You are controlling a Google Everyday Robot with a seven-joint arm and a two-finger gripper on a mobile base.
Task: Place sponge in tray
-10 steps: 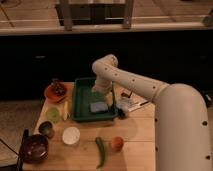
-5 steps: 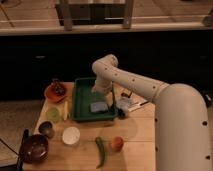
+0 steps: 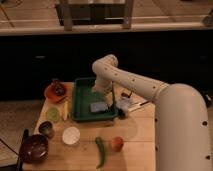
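Wooden table (image 3: 135, 135) carries a dark green rectangular plastic tray (image 3: 80, 107). Inside it, just below the gripper (image 3: 102, 95), lies the small flat pale grey-blue sponge (image 3: 98, 107). White-blue clutter with dark cable (image 3: 127, 103) sits right of the gripper.

the robot's white arm (image 3: 150, 90) is reaching in from the near right, its thick lower segment filling the right side of the view and narrowing toward the left. it is bending at a rounded elbow joint (image 3: 105, 67) at the far end of its reach, then dropping downward. the gripper (image 3: 102, 96) is hanging below that joint, pointing down, left of the arm's main body.
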